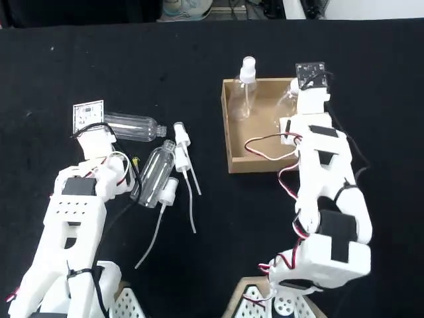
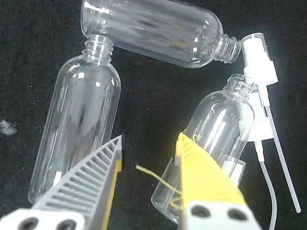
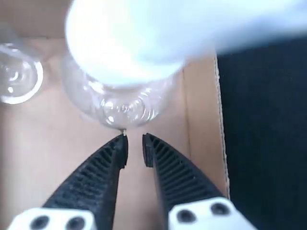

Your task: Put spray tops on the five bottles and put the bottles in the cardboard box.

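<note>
Apart, with nothing between them: the left fingers (image 2: 108,163), low over the black worktop (image 2: 144,96). Just beside the grey finger, a first bottle (image 2: 76,115), open and lying on its side. Just beside the yellow finger and partly under it, a second bottle (image 2: 218,124), also open and lying. Beyond the fingertips, a third bottle (image 2: 153,28) lying across, with the neck of the first bottle right at its side. Past the second bottle, loose spray tops (image 2: 259,62) with thin tubes on the worktop, near the two open necks there.

Almost together, with only a thin slit and nothing clamped: the right fingers (image 3: 115,153), inside the cardboard box (image 3: 201,120), above its floor. Just beyond the fingertips, a near bottle (image 3: 120,103) standing in the box, with something white and blurred over it. Farther to one side, a far bottle (image 3: 17,79) standing in the same box, seen in the high view with a fitted top (image 1: 248,66) on it.
</note>
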Motion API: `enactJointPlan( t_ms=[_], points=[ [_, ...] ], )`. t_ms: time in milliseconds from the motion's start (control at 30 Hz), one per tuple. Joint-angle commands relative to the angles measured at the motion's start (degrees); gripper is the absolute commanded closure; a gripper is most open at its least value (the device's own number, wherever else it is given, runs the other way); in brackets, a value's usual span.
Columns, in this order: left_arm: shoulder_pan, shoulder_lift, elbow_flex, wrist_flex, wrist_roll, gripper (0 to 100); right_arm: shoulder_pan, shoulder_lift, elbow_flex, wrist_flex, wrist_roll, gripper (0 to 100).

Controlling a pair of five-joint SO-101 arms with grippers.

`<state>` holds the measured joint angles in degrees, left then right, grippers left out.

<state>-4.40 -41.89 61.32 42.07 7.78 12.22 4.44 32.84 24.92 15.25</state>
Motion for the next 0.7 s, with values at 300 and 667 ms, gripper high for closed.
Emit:
enactJointPlan(
  t_ms=[300,667],
  points=[
    [0.48,0.0,-0.22,-0.7,0.26,82,-2.29,2.42,-3.3,-6.68,0.0,97.6],
    [0.48,0.0,-0.22,-0.7,0.26,82,-4.92,2.51,-3.3,-8.18,0.0,97.6]
  ],
)
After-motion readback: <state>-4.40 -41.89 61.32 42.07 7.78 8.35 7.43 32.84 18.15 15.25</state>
